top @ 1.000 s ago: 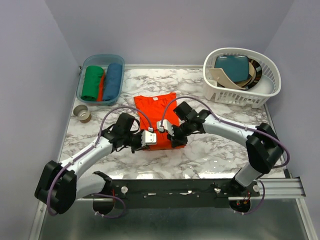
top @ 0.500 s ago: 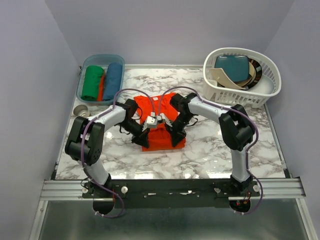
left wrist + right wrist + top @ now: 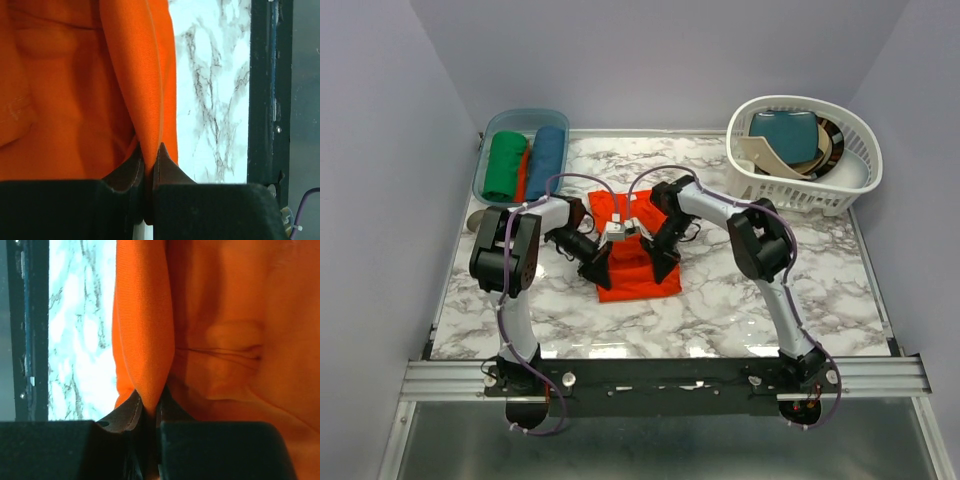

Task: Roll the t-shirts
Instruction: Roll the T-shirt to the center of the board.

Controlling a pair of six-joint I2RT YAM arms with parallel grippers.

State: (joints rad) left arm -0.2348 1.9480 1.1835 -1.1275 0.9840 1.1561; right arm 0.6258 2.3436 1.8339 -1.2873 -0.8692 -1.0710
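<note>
Left gripper (image 3: 604,268) and right gripper (image 3: 660,262) are both clamped on the orange t-shirt (image 3: 638,282), one at each side of its near part, tips facing each other. Top view: the shirt lies mid-table (image 3: 740,300), narrowed into a strip, with its near end held low by the two grips. My read is a matched pinch so the hem turns over evenly and the roll starts straight. Behind-left of the shirt, the blue bin (image 3: 525,112) holds a green roll (image 3: 503,165), a red roll (image 3: 524,178) and a blue roll (image 3: 547,162) side by side, probably finished ones. Behind-right of the shirt, the white basket (image 3: 800,101) holds dishes and boards, a teal one (image 3: 785,128) over a beige one (image 3: 765,156). Left wrist: left gripper (image 3: 149,152) jaws nearly closed on a thin fold of shirt (image 3: 75,100), with marble and then the base rail (image 3: 270,100) past the shirt's edge. Right wrist: mirror image, right gripper (image 3: 149,399) nipping a fold of shirt (image 3: 225,315). The bites are small, so slip is the risk.
</note>
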